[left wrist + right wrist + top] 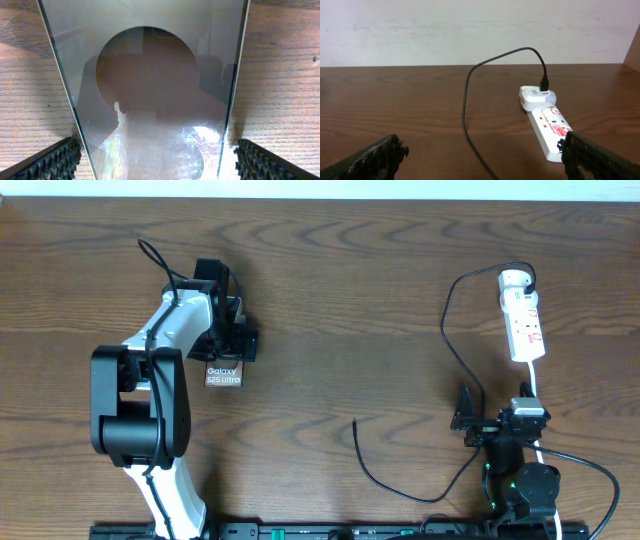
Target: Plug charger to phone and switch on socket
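**Inspector:** Left side first. What do you record?

**Observer:** The left pincer [228, 350] stands spread over the flat dark rectangular phone [224, 375] with white "Galaxy S25 Ultra" lettering. The phone lies on the dark brown wood-grain worktop [330, 300], at about nine o'clock from its centre. From the wrist, the ribbed black pads [50, 162] flank the phone's glossy face. Whether they touch its edges I cannot tell.

**Inspector:** And the right?

**Observer:** The right pincer [468, 420] is also spread, pinching nothing, well above the worktop at three o'clock.

**Inspector:** The charger?

**Observer:** The long thin black charger cable [446, 320] is plugged into a white adapter [514, 280]. The adapter is seated at the twelve o'clock end of the narrow white power strip [526, 325] with red markings, at two o'clock. The cable loops down beside the right pincer. Its small plug tip [355, 421] lies loose on the worktop near six o'clock, well apart from the phone. The strip's white cord [537, 380] leaves its six o'clock end.
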